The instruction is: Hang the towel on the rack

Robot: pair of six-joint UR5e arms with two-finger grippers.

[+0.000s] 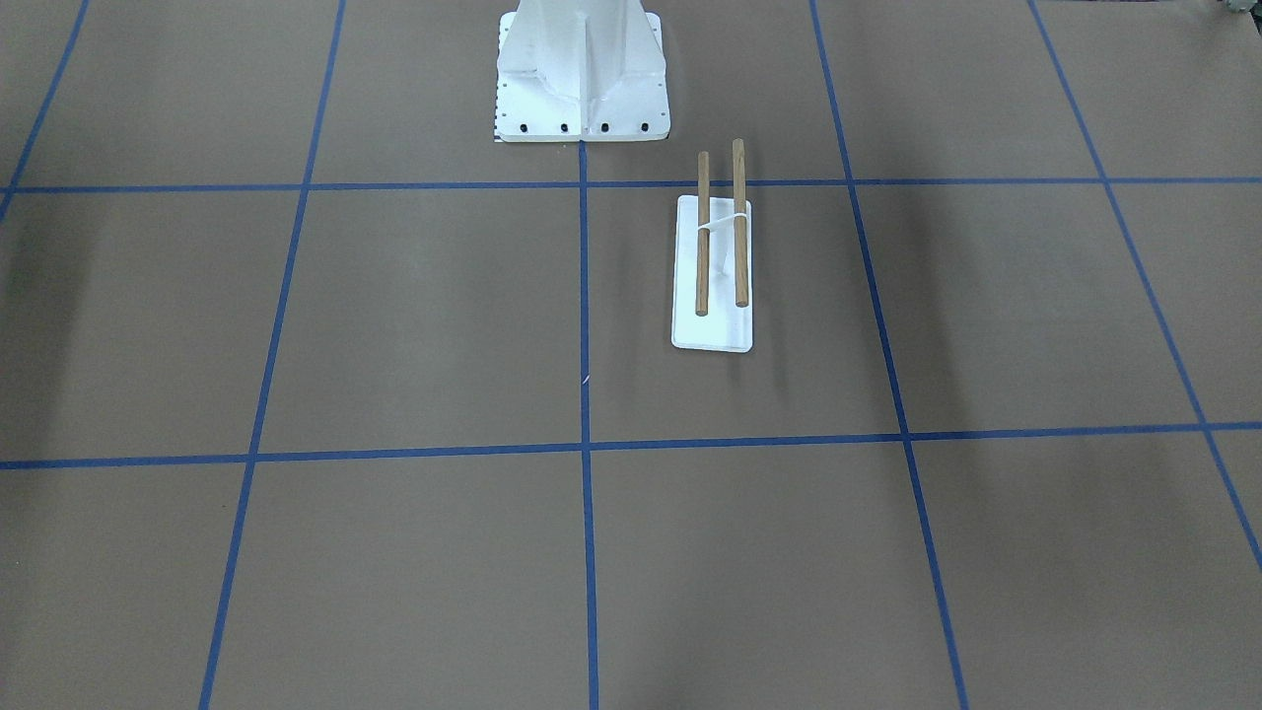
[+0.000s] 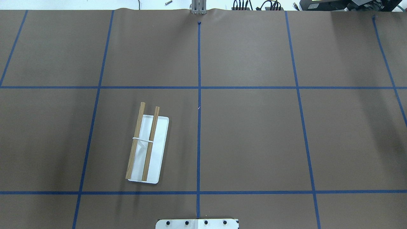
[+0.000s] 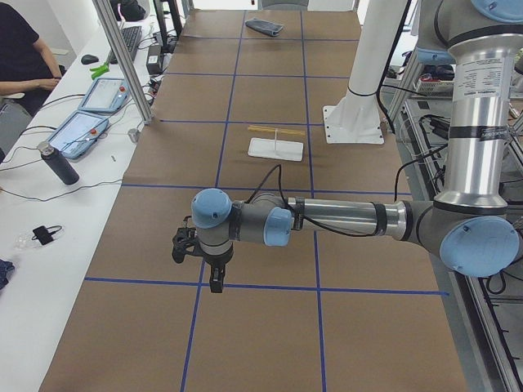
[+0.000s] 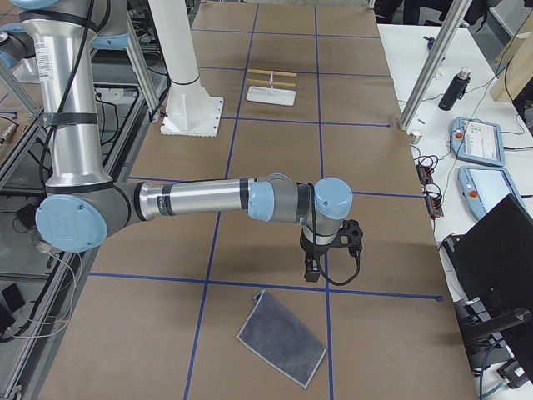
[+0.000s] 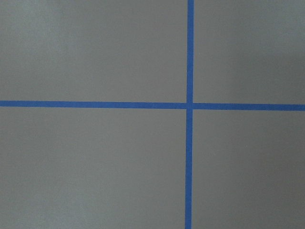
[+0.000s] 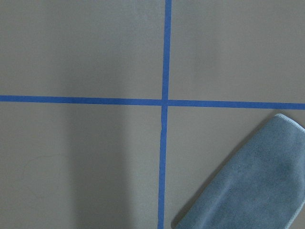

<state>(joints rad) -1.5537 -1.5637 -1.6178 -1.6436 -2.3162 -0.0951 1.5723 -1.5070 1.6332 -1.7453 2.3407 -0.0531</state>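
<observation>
— Well apart from the rack (image 2: pixel 148 146), toward the robot's right, the towel (image 4: pixel 281 337) lies flat: dark grey, paler hem. Risk?
— A shallow pinch could drop it mid-carry, or a low pass could topple the rack. Whether the right gripper (image 4: pixel 321 260) or left gripper (image 3: pixel 208 263) is open, I cannot tell, but both are holding nothing.

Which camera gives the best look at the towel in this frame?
The exterior right view: the towel lies whole on the table, close to the camera. The right wrist view catches only part of it; exterior left shows it tiny at the far end. Overhead, front-facing and left wrist views miss it.
</observation>
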